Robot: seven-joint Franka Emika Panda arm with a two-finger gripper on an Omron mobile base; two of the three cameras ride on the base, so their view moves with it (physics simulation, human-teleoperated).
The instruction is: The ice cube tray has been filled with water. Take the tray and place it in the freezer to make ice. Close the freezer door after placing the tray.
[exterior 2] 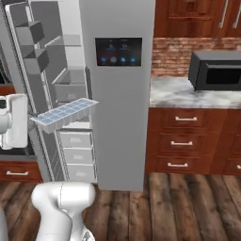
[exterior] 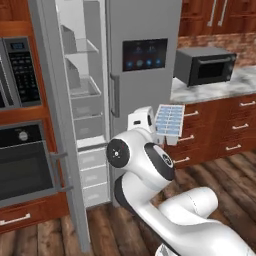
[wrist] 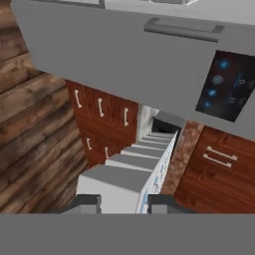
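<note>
Glossy white rounded arm segments (exterior: pixel 190 210) joined by dark joints, one black disc cap (exterior: pixel 118 152)

Home kitchen, rendered. Shown by: grey steel two-door refrigerator (exterior 2: pixel 117 94) with dispenser panel (exterior: pixel 145 54), black microwave (exterior: pixel 206 66) on marble bench (exterior: pixel 210 88), built-in oven (exterior: pixel 22 165), red-brown wood drawer cabinets (exterior 2: pixel 188 141), brick backsplash (exterior 2: pixel 172 56), plank floor (exterior 2: pixel 179 207).
</note>
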